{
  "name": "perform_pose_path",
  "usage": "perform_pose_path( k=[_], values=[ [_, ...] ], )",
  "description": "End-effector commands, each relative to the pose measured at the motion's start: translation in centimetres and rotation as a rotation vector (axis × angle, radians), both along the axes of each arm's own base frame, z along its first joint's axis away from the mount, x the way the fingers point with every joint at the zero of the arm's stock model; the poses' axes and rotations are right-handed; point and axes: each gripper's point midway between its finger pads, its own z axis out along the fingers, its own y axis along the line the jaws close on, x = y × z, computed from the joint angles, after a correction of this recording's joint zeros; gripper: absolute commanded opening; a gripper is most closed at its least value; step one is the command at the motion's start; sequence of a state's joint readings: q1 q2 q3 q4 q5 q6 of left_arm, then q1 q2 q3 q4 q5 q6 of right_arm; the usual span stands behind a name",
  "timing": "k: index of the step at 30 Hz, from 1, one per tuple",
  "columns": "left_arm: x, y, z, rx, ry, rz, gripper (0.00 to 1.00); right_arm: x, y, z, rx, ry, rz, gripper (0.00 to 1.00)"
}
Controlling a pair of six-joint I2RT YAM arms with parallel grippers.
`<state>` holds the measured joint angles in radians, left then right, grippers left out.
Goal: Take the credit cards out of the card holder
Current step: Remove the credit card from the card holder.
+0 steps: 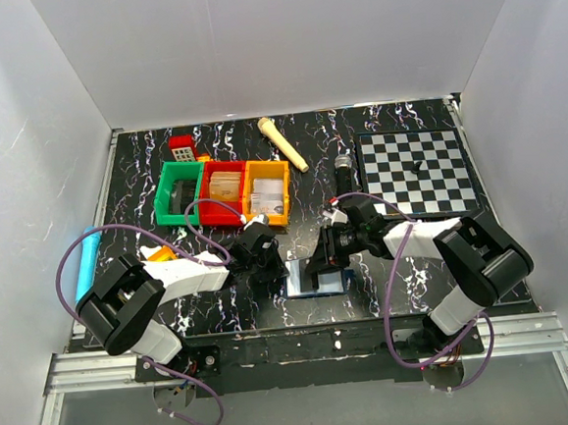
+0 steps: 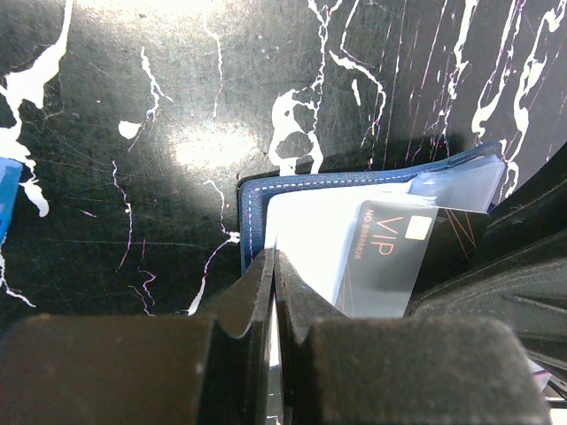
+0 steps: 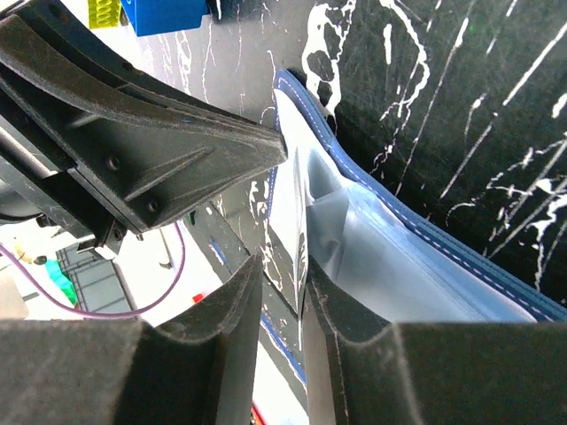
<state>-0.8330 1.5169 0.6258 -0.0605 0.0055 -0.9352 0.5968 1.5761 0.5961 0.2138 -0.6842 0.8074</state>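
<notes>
Closest to the lens is my left claw (image 2: 274,266), fingers pressed together with no gap, tips down at the left edge of the holder (image 2: 251,212); behind that arm, seen from above, a green, a red and an orange bin (image 1: 165,197) stand in a row; the holder lies open and flat on the bench (image 2: 133,177), near its front edge, between my two arms; a white card (image 2: 310,230) lies on its inside, just right of my left tips; right of that a black VIP card (image 2: 399,252) sits askew over the clear pockets; my right claw (image 3: 283,273) comes next, fingers a little apart, straddling a card seen edge-on; bench shows between one finger and the card, and I cannot tell whether the other touches it; a chessboard (image 1: 418,169) lies far right, well apart from the holder.
</notes>
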Motion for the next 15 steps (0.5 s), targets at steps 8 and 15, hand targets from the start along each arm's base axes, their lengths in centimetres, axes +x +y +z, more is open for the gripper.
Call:
perform_pose_path(
  k=[8,15],
  values=[
    [-4.20,6.27,-6.45,0.287,0.168,0.000,0.00,-0.03,-0.35,1.19,0.031,-0.033,0.010,0.30],
    [-4.18,6.29,-6.45,0.288,0.167,0.001,0.00,0.01,-0.78,1.15,0.026,-0.034,0.003,0.28]
  ],
)
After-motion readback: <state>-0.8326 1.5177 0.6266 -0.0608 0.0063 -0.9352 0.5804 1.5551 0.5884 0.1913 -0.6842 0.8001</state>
